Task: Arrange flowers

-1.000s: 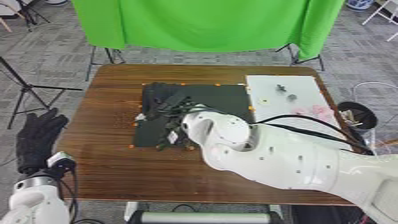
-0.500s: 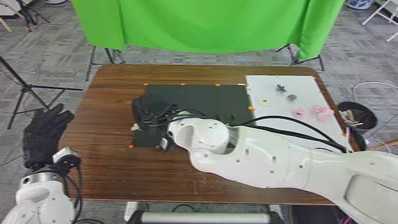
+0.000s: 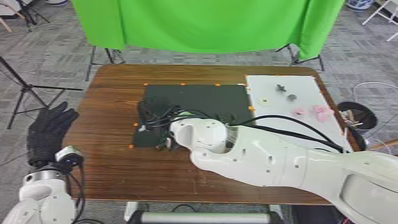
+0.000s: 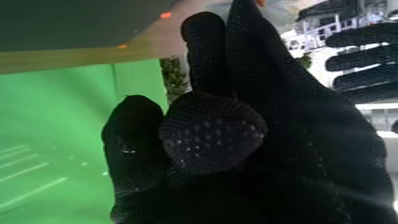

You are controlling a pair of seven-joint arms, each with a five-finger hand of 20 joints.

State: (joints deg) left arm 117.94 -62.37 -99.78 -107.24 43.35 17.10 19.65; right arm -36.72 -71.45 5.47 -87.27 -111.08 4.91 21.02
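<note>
Bench (image 3: 111, 180): carries everything, referenced to the dark mat (image 3: 218, 100). White board (image 3: 262, 81): right of mat. Right robot hand (image 3: 155, 107): over mat's left part. Can't tell if it's apart, together or clamped on anything. Leafy green bit (image 4: 173, 75) beside it in the wrist view; can't tell if held. Left robot hand (image 3: 48, 127): well left of mat, past bench edge, spread. Dark bin (image 3: 357, 115): far right of mat, just off bench. Two pink flowers (image 3: 321, 112): on board, right of mat. Small dark pieces (image 3: 291, 97): also on board, nearer mat. Pale yellow piece (image 3: 264, 101): board, near mat's right edge.

Step, my read: placing or adjusting at mat's left. Keep wrist low, release gently, lift straight clear so petals and stems don't snag the glove. Watch cables dragging across the mat. No legible labels or writing.
</note>
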